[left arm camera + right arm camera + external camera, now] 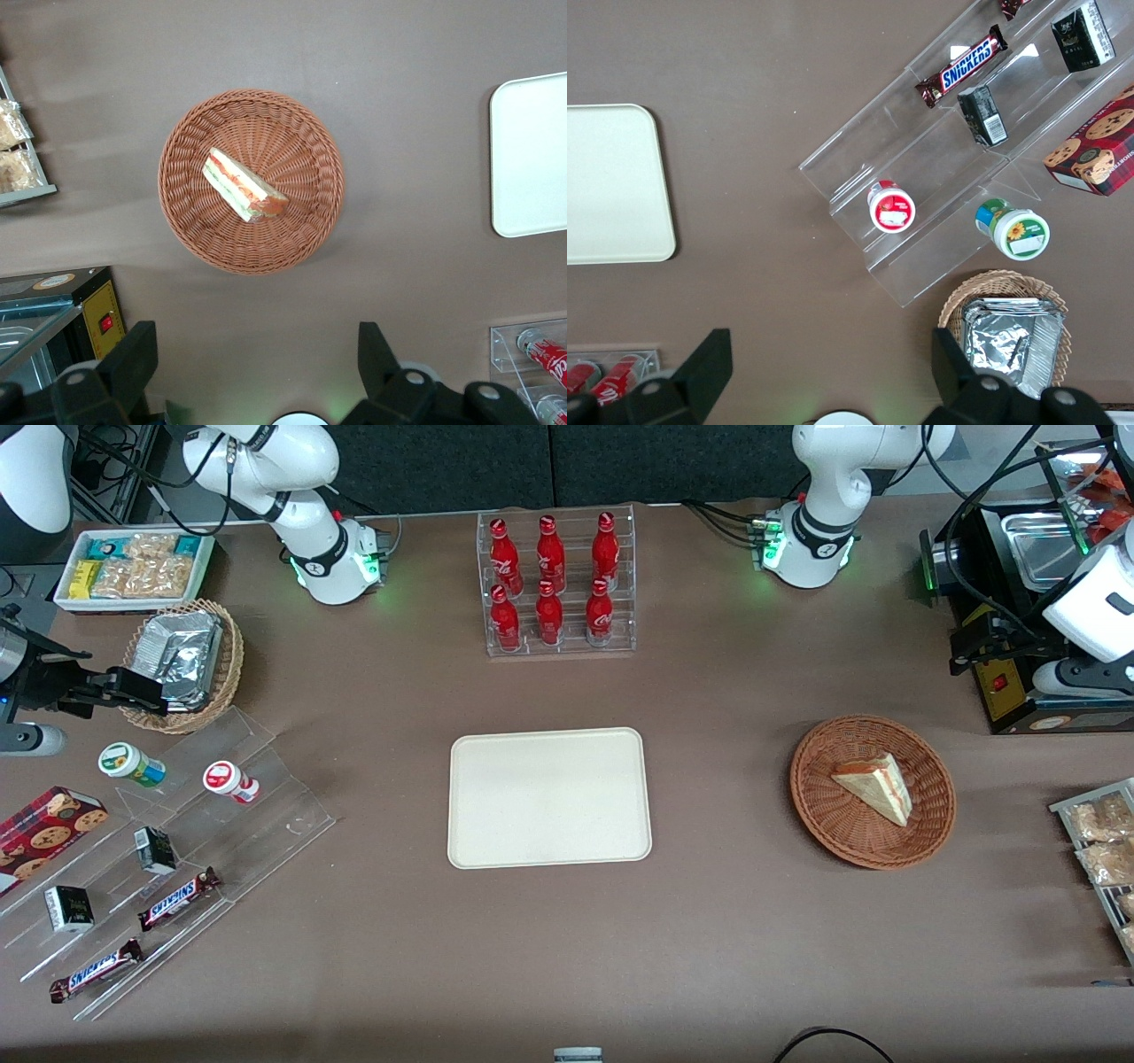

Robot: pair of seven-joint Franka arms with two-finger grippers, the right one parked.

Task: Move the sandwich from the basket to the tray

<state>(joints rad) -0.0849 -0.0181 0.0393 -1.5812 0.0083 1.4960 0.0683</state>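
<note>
Front view first: the tray is lying flat mid-table with nothing on it, waiting. Toward the working arm's end, the basket is being shown with the sandwich resting inside, untouched, its red and green filling turned up along the cut edge. So the opening step is judged to be in hand: the approach is being set up and no grasp has been made yet.

From the left wrist view, the gripper is being held high above the table, just off the basket's rim, its two fingers spread wide and holding nothing. The sandwich is being seen whole in the middle of the basket, with a corner of the tray showing at the edge.

Next, a shift over the wedge is called for, then a descent with the fingers lined across its long flat faces, and a light squeeze.

Writing now: Coca-Cola script is being made out on the red bottles in the clear rack, and "SNICKERS" is being read plainly on two bars on the acrylic steps.
</note>
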